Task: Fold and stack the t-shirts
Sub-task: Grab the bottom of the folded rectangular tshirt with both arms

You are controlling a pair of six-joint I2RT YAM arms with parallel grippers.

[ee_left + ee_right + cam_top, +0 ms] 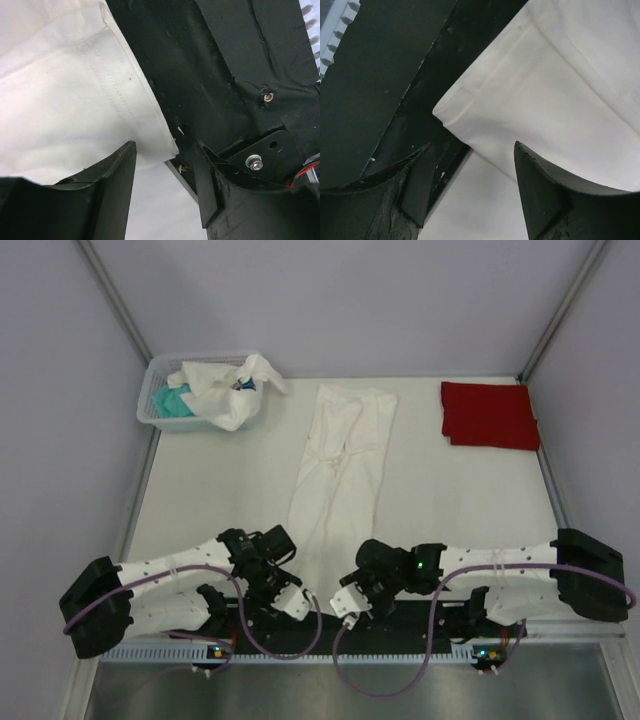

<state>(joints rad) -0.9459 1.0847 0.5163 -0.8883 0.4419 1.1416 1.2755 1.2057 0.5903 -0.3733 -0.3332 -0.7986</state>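
Note:
A long white t-shirt [337, 475] lies folded into a narrow strip down the middle of the table, its hem at the near edge. My left gripper [297, 602] is open at the hem's left corner [100, 100]. My right gripper [348, 606] is open at the hem's right corner [530, 100]. Each wrist view shows the hem corner just beyond its open fingers, one finger over the cloth, nothing held. A folded red t-shirt [489, 414] lies at the far right. More white and teal tees [215, 390] are heaped in the basket.
A small white plastic basket [156, 400] stands at the far left corner. A black strip [225, 60] runs along the table's near edge under both grippers. Grey walls enclose the table on left, right and back.

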